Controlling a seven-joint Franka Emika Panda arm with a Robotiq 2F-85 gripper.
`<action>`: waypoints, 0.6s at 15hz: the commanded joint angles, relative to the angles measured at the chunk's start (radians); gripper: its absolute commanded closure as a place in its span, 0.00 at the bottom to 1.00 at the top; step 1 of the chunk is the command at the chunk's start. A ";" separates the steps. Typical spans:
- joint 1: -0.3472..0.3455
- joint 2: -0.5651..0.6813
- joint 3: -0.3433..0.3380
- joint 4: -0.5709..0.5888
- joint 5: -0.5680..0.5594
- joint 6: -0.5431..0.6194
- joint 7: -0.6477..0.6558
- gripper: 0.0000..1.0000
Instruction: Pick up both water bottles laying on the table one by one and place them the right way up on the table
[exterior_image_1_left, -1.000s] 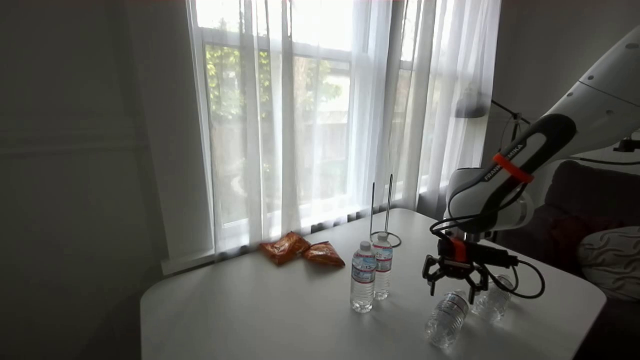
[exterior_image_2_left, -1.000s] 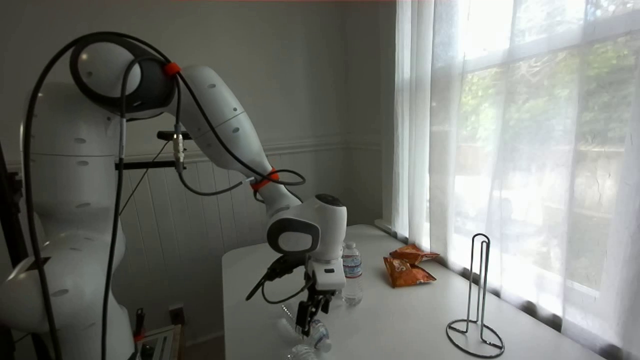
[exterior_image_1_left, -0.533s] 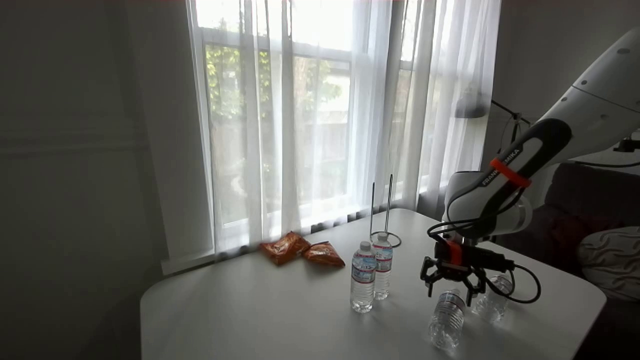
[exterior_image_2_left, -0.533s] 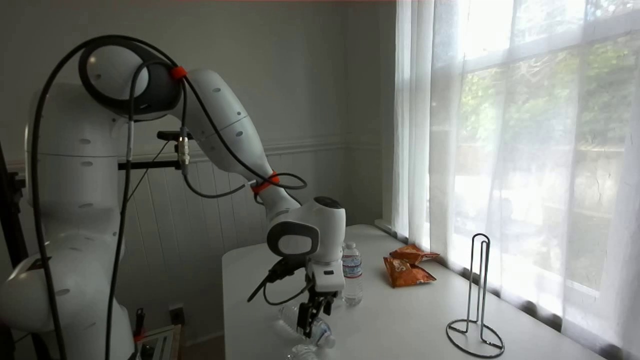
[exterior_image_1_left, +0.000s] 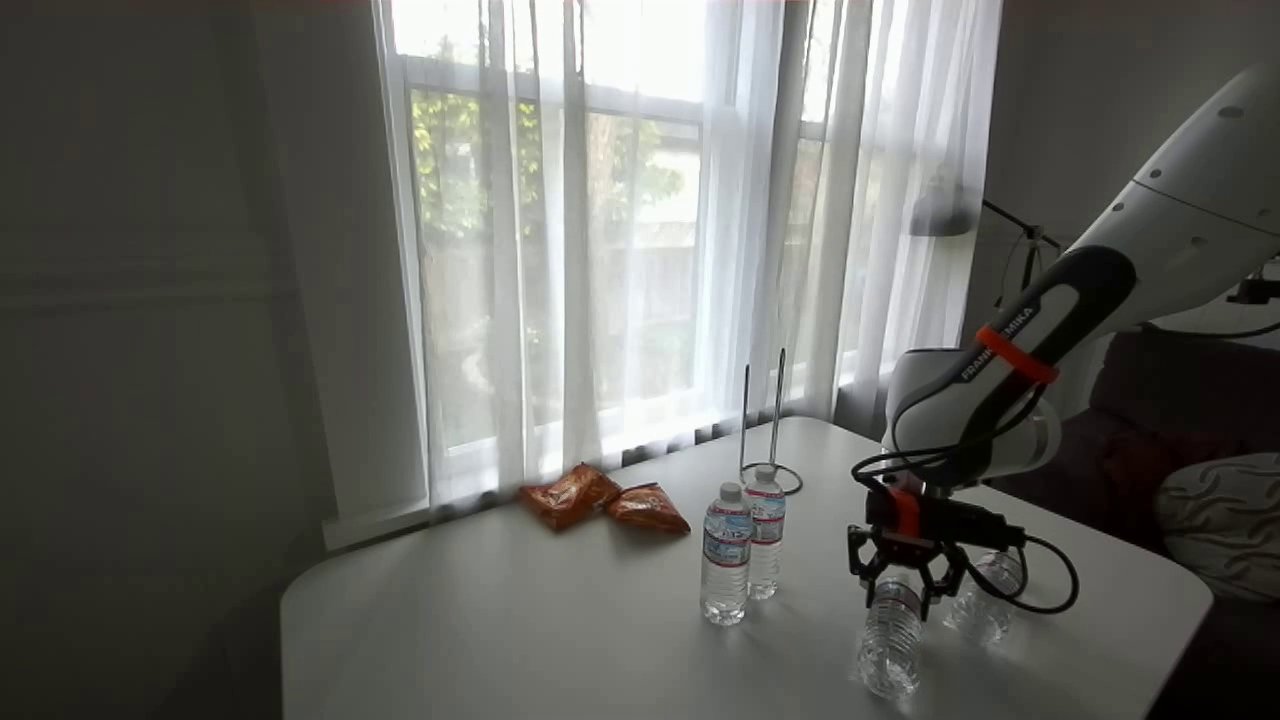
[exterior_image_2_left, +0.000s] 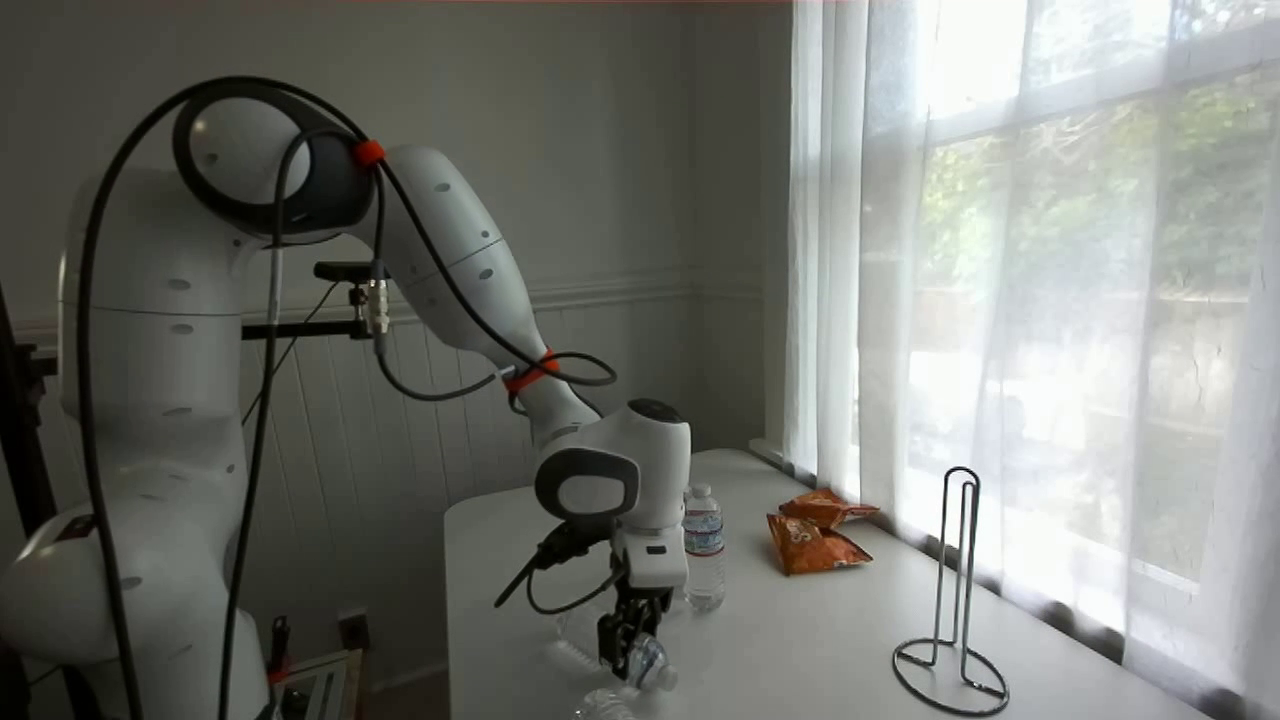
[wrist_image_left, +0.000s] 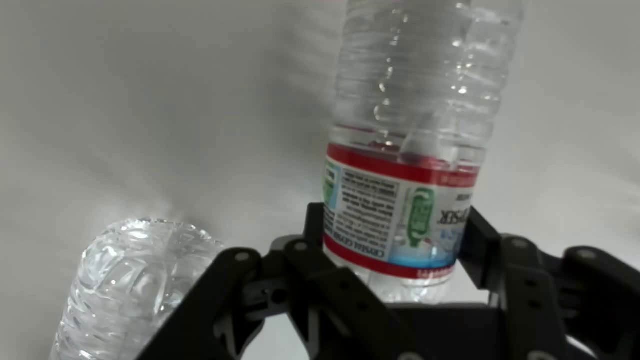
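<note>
Clear plastic fills the pincer (exterior_image_1_left: 897, 606): it grasps the lying bottle (wrist_image_left: 417, 135) from both sides, nearer cap than base. The long axis runs crosswise to the squeeze, base pointing away across the surface (exterior_image_1_left: 500, 640), so standing it upright likely calls for lifting, then tipping. Beside it lies the second bottle (wrist_image_left: 135, 290).
</note>
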 joint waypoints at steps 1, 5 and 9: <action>0.023 0.013 -0.019 0.017 -0.050 0.021 0.068 0.61; 0.030 -0.001 -0.025 0.041 -0.096 -0.003 0.106 0.73; 0.038 -0.027 -0.024 0.062 -0.134 -0.036 0.129 0.78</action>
